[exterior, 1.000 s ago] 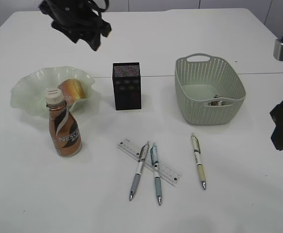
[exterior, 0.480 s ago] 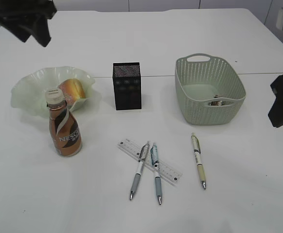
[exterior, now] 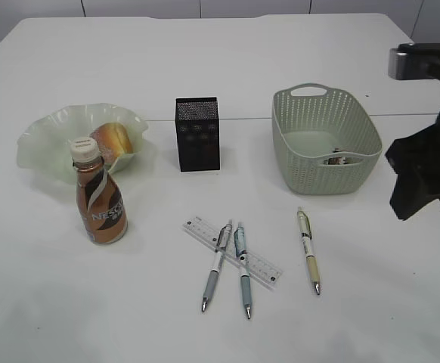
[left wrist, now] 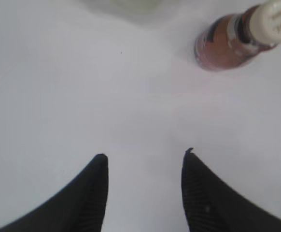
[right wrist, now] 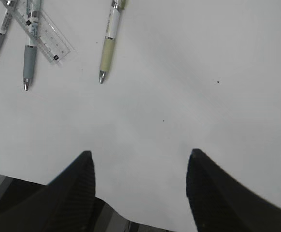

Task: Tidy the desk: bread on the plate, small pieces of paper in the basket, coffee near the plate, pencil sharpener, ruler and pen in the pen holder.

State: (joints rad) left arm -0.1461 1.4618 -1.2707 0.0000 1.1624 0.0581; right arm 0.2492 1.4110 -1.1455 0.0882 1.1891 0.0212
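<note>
The bread lies on the pale green wavy plate. The coffee bottle stands just in front of the plate and shows in the left wrist view. A clear ruler lies under two grey pens, with a yellow pen to the right. The black pen holder stands at centre. Paper bits lie in the basket. No pencil sharpener shows. My left gripper is open over bare table. My right gripper is open, to the right of the yellow pen.
The table's near edge shows under my right gripper. The ruler and a grey pen lie at the upper left of the right wrist view. A plate rim sits at the top of the left wrist view.
My left arm has moved left and out of the exterior view. My right arm has moved further into view at the right, up and inward beside the basket.
</note>
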